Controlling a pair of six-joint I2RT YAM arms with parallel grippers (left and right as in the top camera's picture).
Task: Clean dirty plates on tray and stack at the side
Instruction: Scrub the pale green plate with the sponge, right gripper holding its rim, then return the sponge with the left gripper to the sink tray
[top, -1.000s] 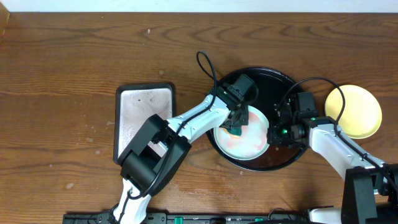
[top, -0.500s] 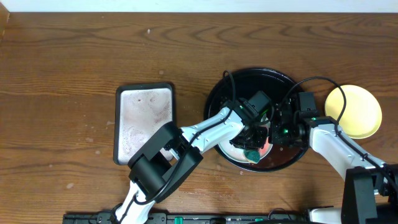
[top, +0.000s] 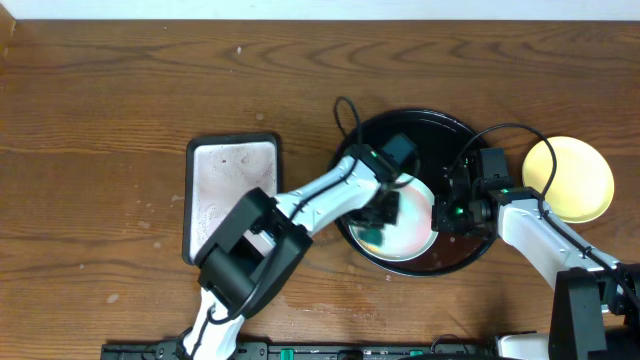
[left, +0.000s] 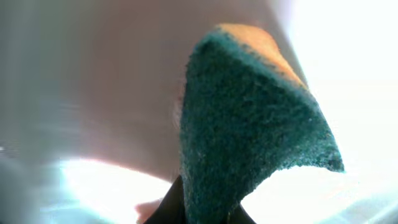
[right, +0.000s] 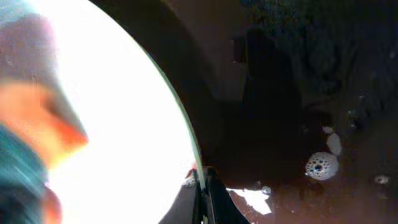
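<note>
While the wooden surface (top: 100, 120) is left bare along its left side and along its far edge, its near right is filled by the two arms. The black tray (top: 420, 122) is set right of centre, and the silver tray (top: 232, 190) is laid well apart to its left, with a strip of bare wood between them. A yellow plate (top: 570, 178) is placed on the wood just beside the black tray's right rim.

A pale plate (top: 412, 225) is held inside the black tray, toward its near side, so that dark tray floor is left open on the far side. The plate's right rim is pinched by the right claw (top: 445, 212), whose jaws are closed on it. A green sponge (top: 372, 235) is clamped in the left claw (top: 380, 215) and pressed onto the plate's near left part.

Compared with half a second earlier, the sponge is found shifted from the plate's near right edge, close to the right claw, over to its left side. The right claw, both trays and the yellow plate are seen unmoved.
</note>
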